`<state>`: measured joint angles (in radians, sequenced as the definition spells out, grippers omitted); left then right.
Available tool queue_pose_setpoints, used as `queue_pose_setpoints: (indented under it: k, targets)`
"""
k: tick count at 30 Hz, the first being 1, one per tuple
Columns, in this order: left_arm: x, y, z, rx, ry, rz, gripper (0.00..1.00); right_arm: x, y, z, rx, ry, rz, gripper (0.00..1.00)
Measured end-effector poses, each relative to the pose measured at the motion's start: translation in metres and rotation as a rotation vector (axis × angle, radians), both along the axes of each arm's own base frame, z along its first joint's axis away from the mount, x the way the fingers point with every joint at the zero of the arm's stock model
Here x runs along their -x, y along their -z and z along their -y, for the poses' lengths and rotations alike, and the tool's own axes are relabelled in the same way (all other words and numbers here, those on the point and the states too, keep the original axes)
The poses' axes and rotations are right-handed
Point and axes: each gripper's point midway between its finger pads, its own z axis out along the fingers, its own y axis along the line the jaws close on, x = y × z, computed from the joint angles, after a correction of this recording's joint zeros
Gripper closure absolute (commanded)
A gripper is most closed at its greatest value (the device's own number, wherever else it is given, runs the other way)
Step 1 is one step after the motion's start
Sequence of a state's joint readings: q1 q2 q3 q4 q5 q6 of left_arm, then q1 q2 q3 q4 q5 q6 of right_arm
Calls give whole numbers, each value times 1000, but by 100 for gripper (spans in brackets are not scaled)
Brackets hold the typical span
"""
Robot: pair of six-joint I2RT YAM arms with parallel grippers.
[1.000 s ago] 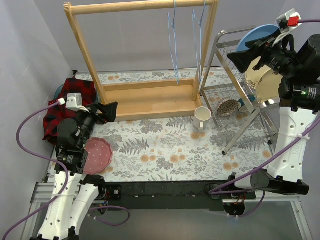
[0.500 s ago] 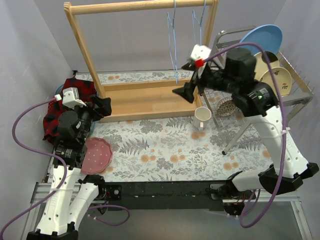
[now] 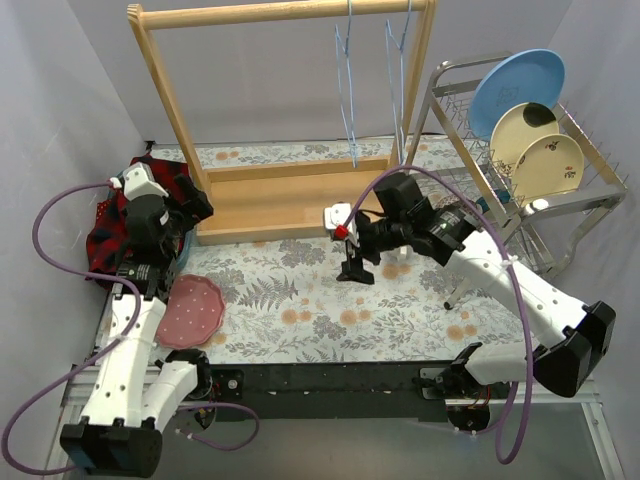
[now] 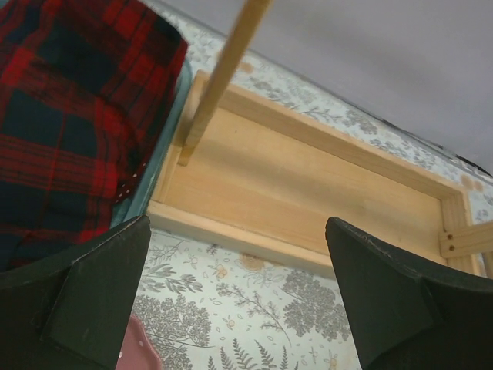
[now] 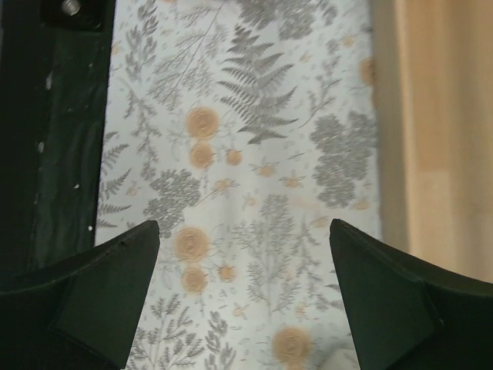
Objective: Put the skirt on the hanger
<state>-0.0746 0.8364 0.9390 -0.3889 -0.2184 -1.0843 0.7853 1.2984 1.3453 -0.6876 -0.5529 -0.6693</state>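
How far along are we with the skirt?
Nothing done yet: the plaid skirt lies bunched at the table's left edge, and both blue hangers hang bare on the wooden rack. Nothing in hand: left gripper and right gripper are open and empty. Left: grasp skirt, hang it.

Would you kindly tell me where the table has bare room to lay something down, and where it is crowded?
The main bare patch is the floral cloth between the pink plate, the wooden rack's base and the dish rack. The open right tool hangs over its middle. The base itself is bare. The left edge is crowded: skirt, plate and left tool.
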Motion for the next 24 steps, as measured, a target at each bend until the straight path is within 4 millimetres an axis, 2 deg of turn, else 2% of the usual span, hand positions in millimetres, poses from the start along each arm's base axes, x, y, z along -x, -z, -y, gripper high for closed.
queue_pose_setpoints:
  k: [3,5,7,9,13,16,22,24]
  targets:
    - [-7,36,-29,61,-89,-88,2,15,43,5,41,-31,-82,1]
    - [-5,58,-54,117,-169,-136,2,24,61,8,50,-51,-123,1]
    - [-3,72,-75,168,-244,-170,2,30,69,8,43,-72,-146,2]
    - [-5,78,-86,202,-288,-182,2,35,71,7,23,-92,-152,1]
    - [-11,96,-93,281,-347,-247,4,43,67,5,-15,-129,-160,1]
    - [-7,109,-93,333,-395,-293,11,45,65,4,-25,-142,-163,1]
    - [11,102,-98,396,-503,-265,14,47,64,3,-34,-162,-160,1]
    - [18,106,-103,409,-560,-274,16,48,64,3,-35,-165,-160,1]
